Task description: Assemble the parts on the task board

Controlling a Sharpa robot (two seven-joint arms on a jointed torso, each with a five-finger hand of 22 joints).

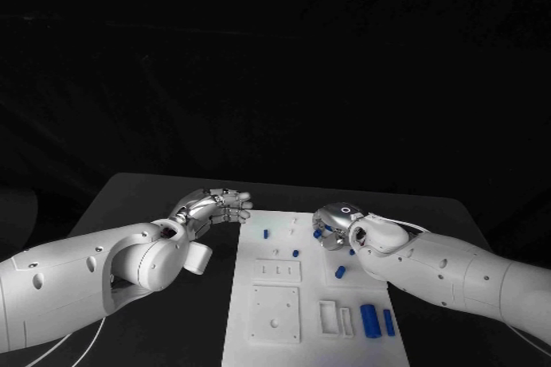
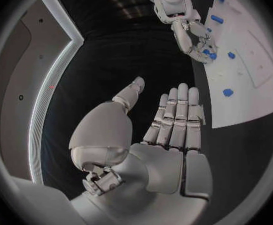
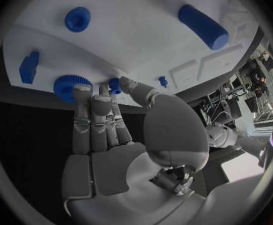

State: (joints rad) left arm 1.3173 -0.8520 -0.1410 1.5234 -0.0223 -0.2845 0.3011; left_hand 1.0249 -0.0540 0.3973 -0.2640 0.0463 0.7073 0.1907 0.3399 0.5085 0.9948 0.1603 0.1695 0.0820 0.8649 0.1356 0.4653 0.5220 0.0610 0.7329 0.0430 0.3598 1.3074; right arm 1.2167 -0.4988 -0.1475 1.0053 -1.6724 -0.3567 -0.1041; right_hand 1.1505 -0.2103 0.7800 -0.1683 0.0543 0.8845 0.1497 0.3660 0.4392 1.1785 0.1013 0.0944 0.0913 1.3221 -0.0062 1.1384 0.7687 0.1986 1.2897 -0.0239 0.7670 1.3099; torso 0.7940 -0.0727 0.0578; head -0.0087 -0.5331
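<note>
From the head view you see the white task board (image 1: 316, 291) lying lengthwise in the middle of the black table (image 1: 138, 196), with small blue parts scattered over it: a large blue cylinder (image 1: 369, 320) near its close right corner, a slimmer blue piece (image 1: 389, 322) just beside that, and a few small ones further up. Your left hand (image 1: 216, 206) hovers off the board's far left corner, above the bare table. Your right hand (image 1: 341, 224) is down over the board's far right part, and from here you cannot tell what its fingers touch.

The right wrist view fills that in: the right hand's fingertips (image 3: 82, 89) rest at a blue toothed wheel (image 3: 69, 85) on the board, with a small blue peg (image 3: 114, 85) sitting between the fingers and the thumb. Whether that peg is truly pinched or merely touched, you cannot tell. A round blue knob (image 3: 78, 19) and a blue block (image 3: 29, 67) lie further off on the board.

The left wrist view shows you the left hand (image 2: 158, 140) flat, its fingers straight and apart, holding nothing, with the board's edge beside it.
</note>
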